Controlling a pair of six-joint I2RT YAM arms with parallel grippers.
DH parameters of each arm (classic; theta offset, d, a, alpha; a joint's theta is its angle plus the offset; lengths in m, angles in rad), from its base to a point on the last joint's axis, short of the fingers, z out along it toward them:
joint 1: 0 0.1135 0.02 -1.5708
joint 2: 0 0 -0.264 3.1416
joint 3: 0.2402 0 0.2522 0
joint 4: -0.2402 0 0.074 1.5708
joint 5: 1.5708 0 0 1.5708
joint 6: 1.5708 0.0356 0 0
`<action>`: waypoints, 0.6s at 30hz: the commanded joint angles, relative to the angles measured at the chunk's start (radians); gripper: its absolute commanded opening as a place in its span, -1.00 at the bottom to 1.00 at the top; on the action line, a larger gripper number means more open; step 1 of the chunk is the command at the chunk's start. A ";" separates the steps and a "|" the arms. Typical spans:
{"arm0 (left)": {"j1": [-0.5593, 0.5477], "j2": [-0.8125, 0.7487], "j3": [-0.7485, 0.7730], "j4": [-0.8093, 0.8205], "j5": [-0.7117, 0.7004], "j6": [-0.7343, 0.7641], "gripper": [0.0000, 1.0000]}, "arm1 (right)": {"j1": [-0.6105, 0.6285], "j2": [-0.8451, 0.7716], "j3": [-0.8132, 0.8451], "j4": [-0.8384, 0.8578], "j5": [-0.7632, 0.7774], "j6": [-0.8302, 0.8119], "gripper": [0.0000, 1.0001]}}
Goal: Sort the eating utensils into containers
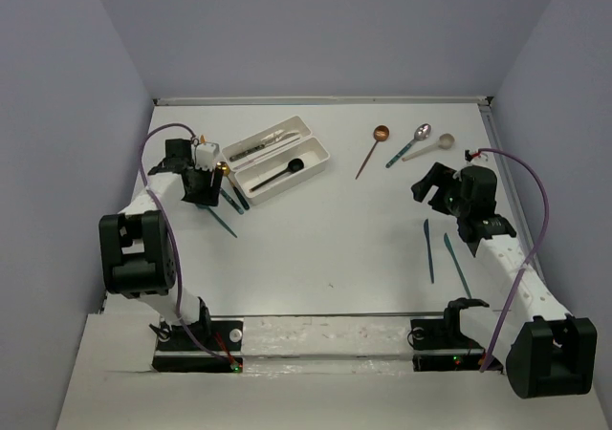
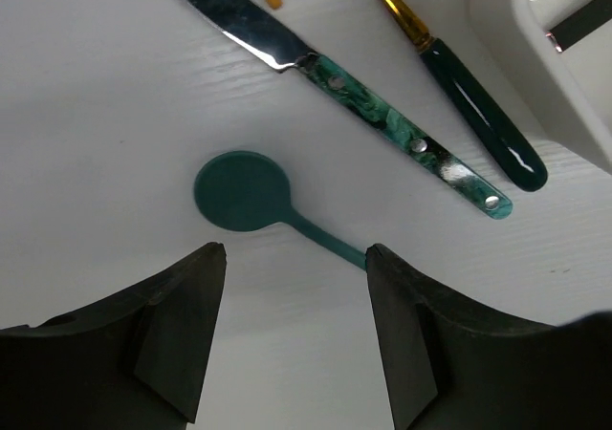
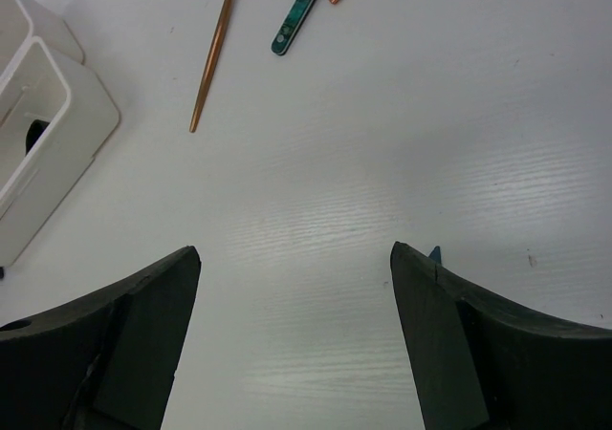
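Two white trays lie side by side toward the far-left corner of the table. One holds a black spoon, the other silver knives. Just off their near-left end, the left fingers hang spread apart, gripping nothing, over a cluster of loose utensils.

The teal spoon is the piece the coming move turns on. Its round bowl lies flat on the table just ahead of the gap between the fingers. Its thin handle slants back and vanishes behind the finger on the trays' side. The long axis therefore crosses the gap obliquely rather than squarely, so the wrist probably needs a turn and a small shift toward the handle before closing.

A marbled green-handled knife lies just beyond the spoon, roughly parallel to its handle and not touching it.

The right fingers, also spread and empty, hover near the right edge between a copper spoon and two blue knives. They are well apart from the teal spoon, so the left arm is far nearer.
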 commanded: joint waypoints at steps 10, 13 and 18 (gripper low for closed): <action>-0.098 0.073 -0.023 0.028 -0.021 -0.068 0.48 | -0.006 -0.016 -0.006 0.017 -0.020 -0.030 0.71; -0.098 0.070 -0.025 0.025 -0.019 -0.068 0.47 | -0.006 -0.016 -0.004 0.017 -0.022 -0.032 0.71; -0.098 0.093 -0.011 -0.007 -0.025 -0.061 0.47 | -0.006 -0.013 -0.003 0.015 -0.022 -0.035 0.71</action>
